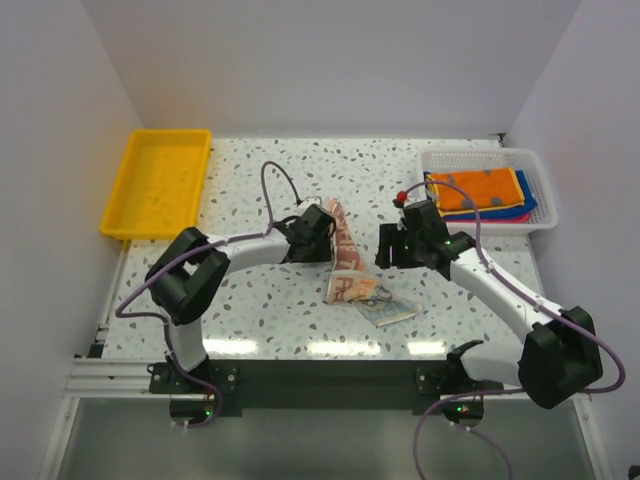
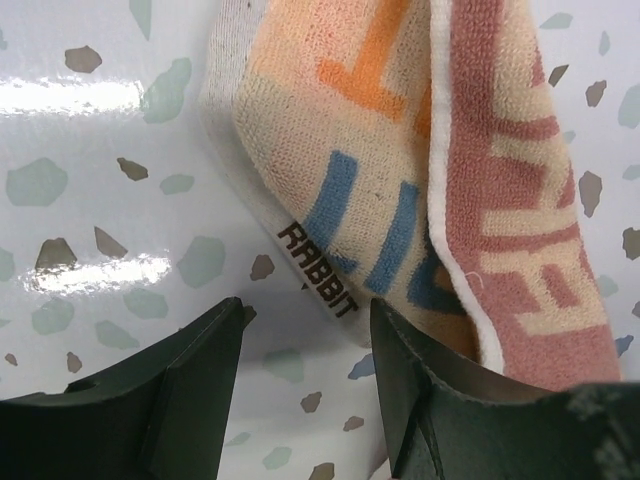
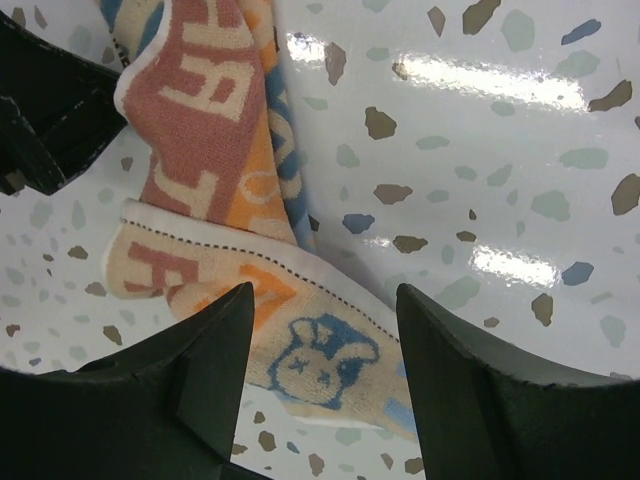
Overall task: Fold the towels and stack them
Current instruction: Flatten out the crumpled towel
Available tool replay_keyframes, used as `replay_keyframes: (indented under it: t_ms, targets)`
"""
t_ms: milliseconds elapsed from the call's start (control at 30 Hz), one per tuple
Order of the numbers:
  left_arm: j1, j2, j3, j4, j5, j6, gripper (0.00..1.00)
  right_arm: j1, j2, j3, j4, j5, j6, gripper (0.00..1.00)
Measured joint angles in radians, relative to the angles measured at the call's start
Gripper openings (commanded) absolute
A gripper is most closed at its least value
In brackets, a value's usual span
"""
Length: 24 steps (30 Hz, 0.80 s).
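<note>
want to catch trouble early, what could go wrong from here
1. The printed towel lies on the table beside the open left gripper; the grasp may catch only part of it.
2. The right gripper hovers open over the towel's lower part; closing there could bunch it instead of folding it.

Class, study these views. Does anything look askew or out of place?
The printed towel lies twisted and bunched mid-table, its upper part beside the left fingers, neither flat nor folded. The other towels sit stacked in the white basket.
</note>
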Motion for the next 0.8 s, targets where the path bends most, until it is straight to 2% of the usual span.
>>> replay_keyframes:
  t_ms: [333,567,633,667,733,767,800]
  targets:
    - [-0.056,0.098,0.119,-0.047,-0.119,-0.018,0.56,0.0,-0.021,-0.048,0.018,-0.019,-0.016,0.63]
    - [-0.102,0.11,0.125,-0.083,-0.208,-0.044,0.46,0.0,-0.043,-0.069,0.044,-0.029,-0.018,0.63]
    - [-0.116,0.11,0.118,-0.087,-0.226,-0.056,0.36,0.0,-0.045,-0.073,0.049,-0.033,-0.018,0.63]
    - [-0.124,0.11,0.114,-0.085,-0.235,-0.064,0.25,0.0,-0.045,-0.075,0.052,-0.039,-0.019,0.63]
    - [-0.134,0.108,0.106,-0.079,-0.244,-0.073,0.15,0.0,-0.045,-0.079,0.058,-0.046,-0.019,0.63]
    - [-0.137,0.106,0.099,-0.072,-0.246,-0.079,0.04,0.0,-0.045,-0.082,0.061,-0.047,-0.02,0.63]
    - [-0.138,0.103,0.093,-0.065,-0.249,-0.089,0.0,0.0,-0.045,-0.082,0.063,-0.049,-0.021,0.63]
